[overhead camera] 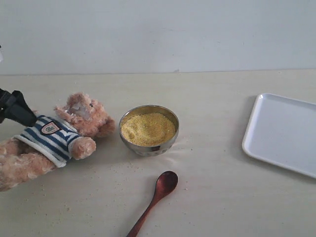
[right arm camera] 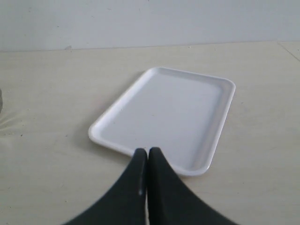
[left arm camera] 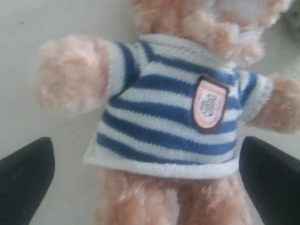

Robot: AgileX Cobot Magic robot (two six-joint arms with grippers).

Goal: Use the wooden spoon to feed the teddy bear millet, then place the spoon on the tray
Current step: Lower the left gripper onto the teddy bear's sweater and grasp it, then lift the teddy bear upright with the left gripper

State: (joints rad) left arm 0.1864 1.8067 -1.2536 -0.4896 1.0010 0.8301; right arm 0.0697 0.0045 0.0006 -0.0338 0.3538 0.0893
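The teddy bear (overhead camera: 59, 136) in its striped shirt lies on its back at the table's left. My left gripper (overhead camera: 17, 111) hovers over it, open; in the left wrist view its black fingers (left arm camera: 26, 183) stand wide on either side of the bear's (left arm camera: 168, 108) lower body, holding nothing. A metal bowl heaped with millet (overhead camera: 148, 128) stands just right of the bear's head. The wooden spoon (overhead camera: 157, 195) lies on the table in front of the bowl, handle toward the front edge. The white tray (overhead camera: 284, 132) sits at the right. My right gripper (right arm camera: 147, 152) is shut and empty, near the tray (right arm camera: 164, 112).
Specks of millet lie scattered on the beige table (overhead camera: 222, 197) around the bear and bowl. A pale wall (overhead camera: 158, 34) runs behind the table's far edge. The right arm is outside the exterior view.
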